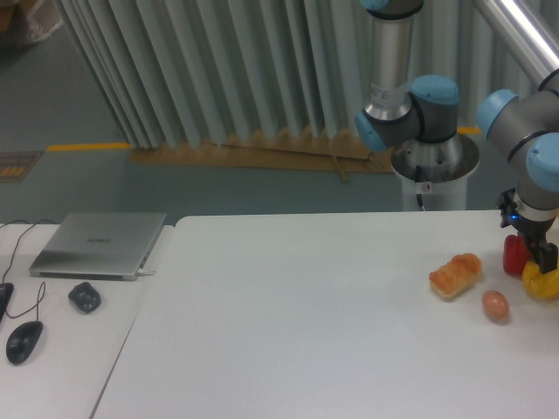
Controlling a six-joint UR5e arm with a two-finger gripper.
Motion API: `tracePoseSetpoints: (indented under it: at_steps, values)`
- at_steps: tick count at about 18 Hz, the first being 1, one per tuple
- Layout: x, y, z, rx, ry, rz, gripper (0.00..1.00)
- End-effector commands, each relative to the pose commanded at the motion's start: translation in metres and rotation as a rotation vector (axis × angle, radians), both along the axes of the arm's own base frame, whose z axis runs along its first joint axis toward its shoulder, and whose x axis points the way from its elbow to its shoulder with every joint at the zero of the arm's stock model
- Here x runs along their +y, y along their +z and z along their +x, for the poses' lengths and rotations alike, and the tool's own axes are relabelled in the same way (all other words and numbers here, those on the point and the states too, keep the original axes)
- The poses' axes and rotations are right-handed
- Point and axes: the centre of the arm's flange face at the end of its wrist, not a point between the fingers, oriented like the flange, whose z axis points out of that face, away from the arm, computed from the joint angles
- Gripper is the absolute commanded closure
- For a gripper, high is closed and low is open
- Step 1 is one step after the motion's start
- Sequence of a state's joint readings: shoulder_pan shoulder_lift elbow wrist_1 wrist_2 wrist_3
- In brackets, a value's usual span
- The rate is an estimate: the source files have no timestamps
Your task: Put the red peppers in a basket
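Note:
The red pepper [514, 255] stands upright near the table's right edge, glossy and small. My gripper [534, 255] hangs right over it, with one dark finger [548, 258] down just to its right, between it and a yellow pepper [541, 285]. The jaws are open and do not hold the red pepper. No basket is in view.
A bread roll [455, 274] and a brownish egg [495, 305] lie left of the peppers. A closed laptop [100, 244], a mouse [24, 340] and a small dark object [85, 297] sit on the left table. The robot base [432, 161] stands behind the table.

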State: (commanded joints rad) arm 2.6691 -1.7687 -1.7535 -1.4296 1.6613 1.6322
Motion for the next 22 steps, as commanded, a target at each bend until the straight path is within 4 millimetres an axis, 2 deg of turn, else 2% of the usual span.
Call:
tracePoseSetpoints:
  at_steps: [2, 5, 13, 17, 22]
  values:
    - [0.002, 0.009, -0.006, 0.016, 0.001, 0.003, 0.00]
    - [-0.005, 0.009, -0.011, 0.014, 0.013, 0.003, 0.00]
    - [-0.014, 0.020, 0.009, -0.009, -0.005, -0.012, 0.00]
    - [-0.011, 0.015, 0.020, -0.050, -0.014, -0.026, 0.00]
    - [-0.014, 0.002, 0.022, -0.076, -0.012, -0.033, 0.00]
